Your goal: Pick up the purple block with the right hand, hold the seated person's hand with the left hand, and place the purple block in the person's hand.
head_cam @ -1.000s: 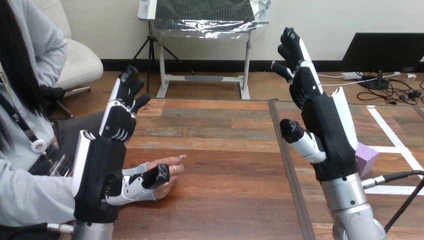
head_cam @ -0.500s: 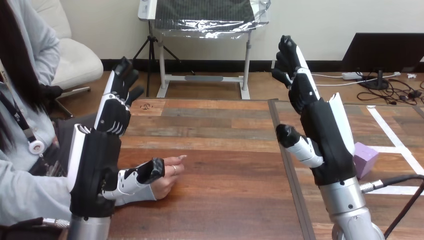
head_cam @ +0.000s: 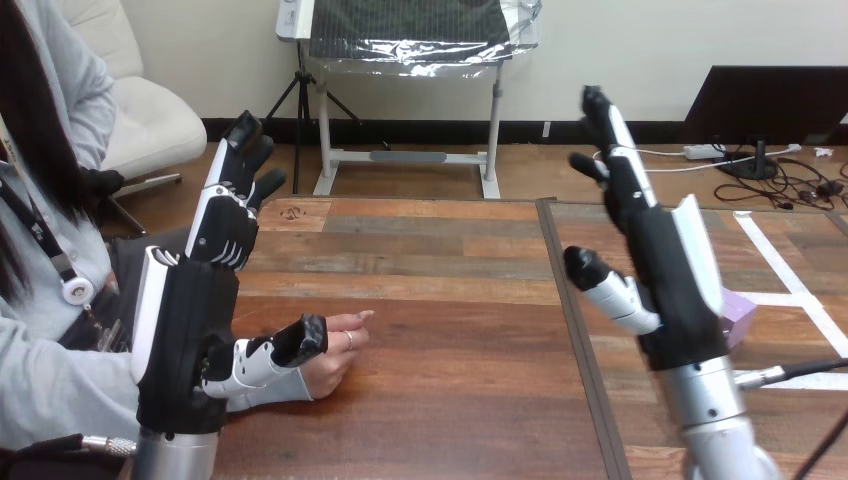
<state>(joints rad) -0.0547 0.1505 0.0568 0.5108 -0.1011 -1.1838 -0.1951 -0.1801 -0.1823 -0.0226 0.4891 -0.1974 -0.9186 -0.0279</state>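
Purple block [head_cam: 742,314], partly hidden, on table [head_cam: 450,400]

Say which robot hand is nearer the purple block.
The right hand: the purple block peeks from behind it. The left hand is by the person's hand.

dark wooden plank table [head_cam: 450,250] with white tape [head_cam: 790,285] at right.

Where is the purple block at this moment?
In the head view, the purple block lies on the right side of the table, just behind the raised right hand, which partly hides it, and beside a white tape line.
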